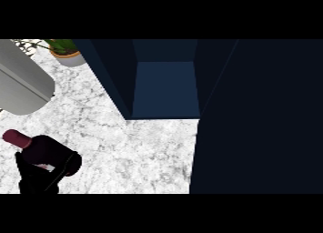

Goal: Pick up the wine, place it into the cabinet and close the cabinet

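Observation:
The wine bottle [45, 148] is dark with a maroon cap and shows at the lower left, leaning with its cap toward the upper left. My left hand [40, 178] rises from the lower edge with its fingers curled round the bottle's lower part, hiding its base. The navy cabinet [165, 86] stands open in the upper middle, its inside showing as a lighter blue recess. Its open door [264, 118] fills the right side as a wide dark panel. My right hand shows nowhere.
A large grey cylinder [16, 77] lies across the upper left, above the bottle. A potted plant [66, 51] stands at the back left beside the cabinet's left wall. White marble counter [130, 154] lies between the bottle and the cabinet.

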Robot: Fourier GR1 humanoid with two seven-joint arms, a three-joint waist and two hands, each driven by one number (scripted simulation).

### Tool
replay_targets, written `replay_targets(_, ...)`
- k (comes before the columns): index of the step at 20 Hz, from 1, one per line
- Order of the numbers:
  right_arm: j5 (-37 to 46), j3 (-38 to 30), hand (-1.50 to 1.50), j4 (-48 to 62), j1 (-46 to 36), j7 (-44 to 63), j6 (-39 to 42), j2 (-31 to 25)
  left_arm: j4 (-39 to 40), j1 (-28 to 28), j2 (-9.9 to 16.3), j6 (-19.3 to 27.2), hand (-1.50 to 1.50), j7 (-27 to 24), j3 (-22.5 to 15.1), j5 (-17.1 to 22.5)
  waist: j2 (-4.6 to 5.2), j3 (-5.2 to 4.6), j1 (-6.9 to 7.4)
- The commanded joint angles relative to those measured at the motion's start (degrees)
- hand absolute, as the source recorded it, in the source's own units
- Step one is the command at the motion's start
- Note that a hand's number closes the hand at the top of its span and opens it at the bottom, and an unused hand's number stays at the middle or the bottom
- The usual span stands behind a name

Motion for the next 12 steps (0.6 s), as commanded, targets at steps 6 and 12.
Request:
replay_targets(6,-0.72,0.62,-1.5,-14.69,4.41,4.4,0.59,-2.04,3.09,-5.1,0.65,1.66,1.5,-3.12,-0.67,0.17,-0.03,0.02,-0.14)
replay_targets(12,-5.21,-3.47,-1.5,-13.6,7.61,1.47,1.99,-2.7,8.1,-8.07,-0.54,4.63,1.5,-6.32,-2.0,-2.06,0.07,0.07,-0.34)
